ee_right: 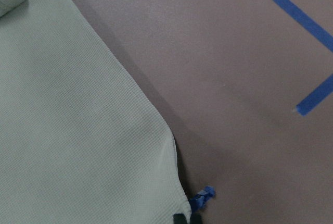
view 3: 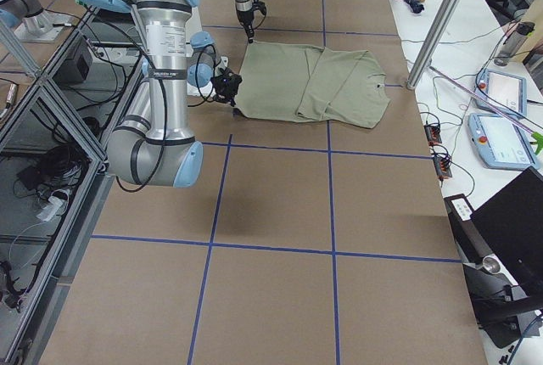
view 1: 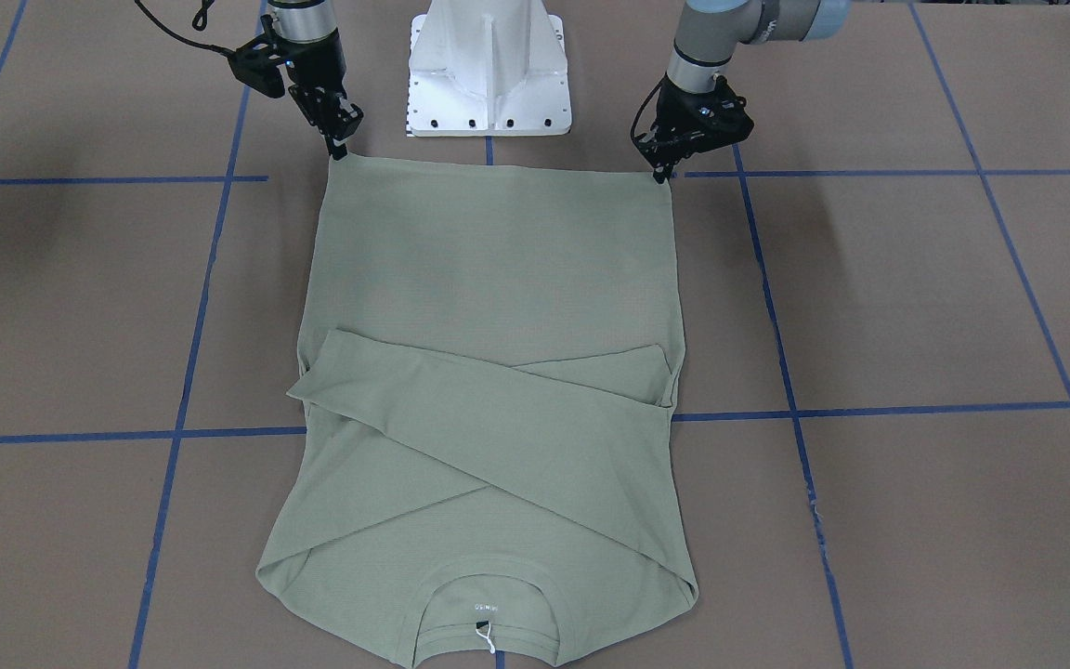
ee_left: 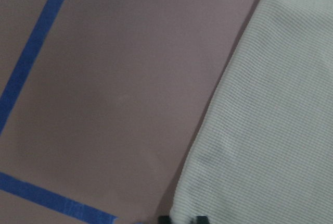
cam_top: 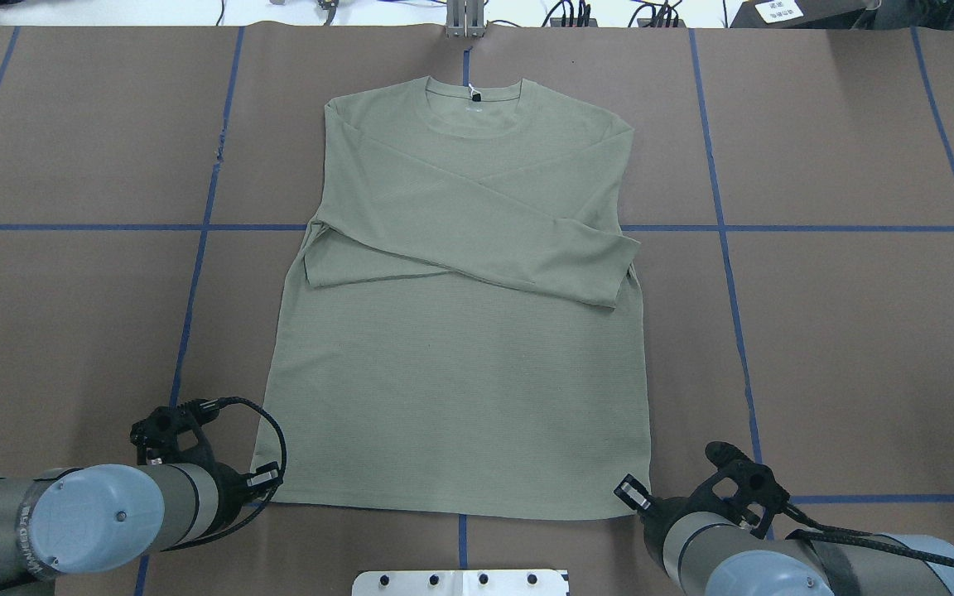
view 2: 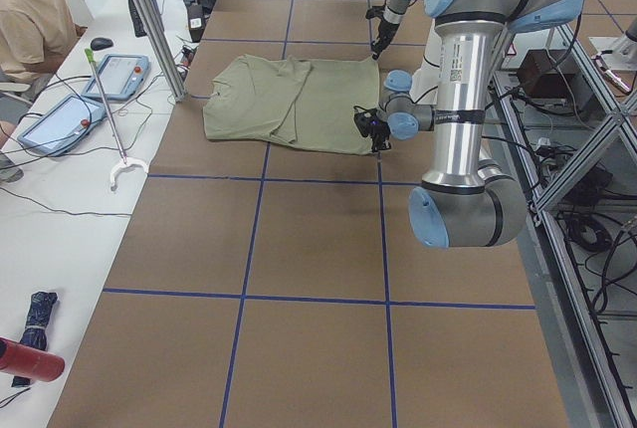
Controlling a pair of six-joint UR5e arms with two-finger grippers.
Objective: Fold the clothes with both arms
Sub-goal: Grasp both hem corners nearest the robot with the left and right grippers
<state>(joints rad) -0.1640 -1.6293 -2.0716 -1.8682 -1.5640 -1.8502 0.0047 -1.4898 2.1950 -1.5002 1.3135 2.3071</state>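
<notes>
Brown desk (view 1: 916, 307) bears shirt (view 1: 498, 260), sleeves folded in; left claw (view 1: 661, 173) and right claw (view 1: 340, 150) clamp hem corners at frame top, body fold remaining.

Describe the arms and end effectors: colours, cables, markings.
Left arm and right arm: silver-grey tubes, light-blue joint caps, a white printed label on each. Left end effector and right end effector: black, two slim fingers, black cables looping off each wrist.

shirt (ee_left: 270, 130) edge, brown table (ee_left: 135, 88), blue tape (ee_left: 32, 60)
</notes>
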